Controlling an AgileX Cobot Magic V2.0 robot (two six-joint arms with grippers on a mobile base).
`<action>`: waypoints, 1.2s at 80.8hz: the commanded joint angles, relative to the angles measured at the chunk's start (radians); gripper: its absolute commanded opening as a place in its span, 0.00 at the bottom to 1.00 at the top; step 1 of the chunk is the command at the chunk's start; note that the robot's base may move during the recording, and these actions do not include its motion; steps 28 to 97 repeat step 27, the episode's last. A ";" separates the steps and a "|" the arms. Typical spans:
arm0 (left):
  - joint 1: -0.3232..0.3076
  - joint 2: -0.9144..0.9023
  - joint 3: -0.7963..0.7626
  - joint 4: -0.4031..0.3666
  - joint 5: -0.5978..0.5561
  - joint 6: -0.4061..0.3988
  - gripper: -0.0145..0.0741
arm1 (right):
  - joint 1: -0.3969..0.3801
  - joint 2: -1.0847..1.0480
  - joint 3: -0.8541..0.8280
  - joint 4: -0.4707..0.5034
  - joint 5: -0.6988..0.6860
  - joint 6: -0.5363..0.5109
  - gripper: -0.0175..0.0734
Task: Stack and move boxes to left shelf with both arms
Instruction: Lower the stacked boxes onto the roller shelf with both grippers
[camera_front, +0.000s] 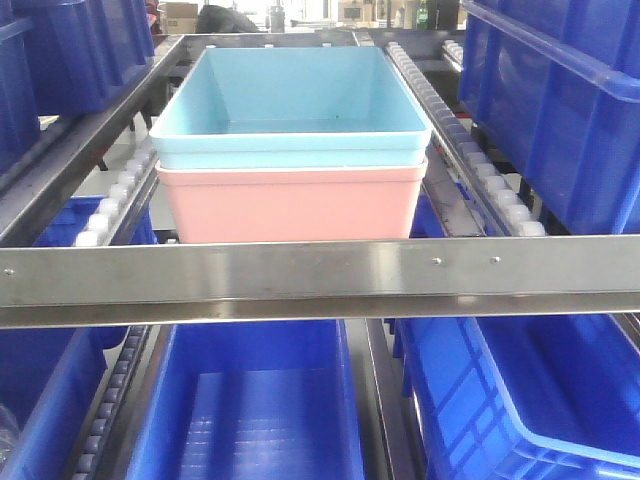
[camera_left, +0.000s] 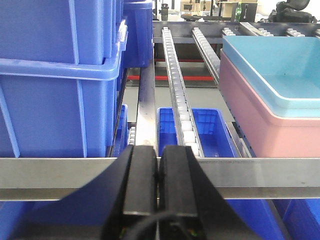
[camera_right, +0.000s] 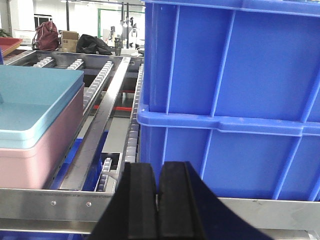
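The light sky blue box (camera_front: 290, 100) sits nested inside the salmon pink box (camera_front: 290, 205). The stack rests on the left shelf's roller rails (camera_front: 120, 185), just behind the steel front bar (camera_front: 300, 275). No gripper shows in the front view. In the left wrist view my left gripper (camera_left: 158, 150) is shut and empty, in front of the bar (camera_left: 60, 175), with the blue box (camera_left: 280, 70) and pink box (camera_left: 270, 125) off to its right. In the right wrist view my right gripper (camera_right: 158, 167) is shut and empty, with the blue box (camera_right: 35, 100) and pink box (camera_right: 30, 160) to its left.
Large dark blue ribbed crates flank the stack on the left (camera_front: 60, 50) and right (camera_front: 570, 110), and fill the wrist views (camera_left: 60, 80) (camera_right: 230, 90). More blue crates (camera_front: 250, 410) sit on the level below. A roller rail (camera_left: 175, 85) runs beside the stack.
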 joint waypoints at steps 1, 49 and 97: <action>-0.004 -0.020 -0.004 0.001 -0.093 0.001 0.16 | -0.005 -0.018 -0.023 0.002 -0.094 -0.007 0.25; -0.004 -0.020 -0.004 0.001 -0.093 0.001 0.16 | -0.005 -0.018 -0.023 0.002 -0.094 -0.007 0.25; -0.004 -0.020 -0.004 0.001 -0.093 0.001 0.16 | -0.005 -0.018 -0.023 0.002 -0.094 -0.007 0.25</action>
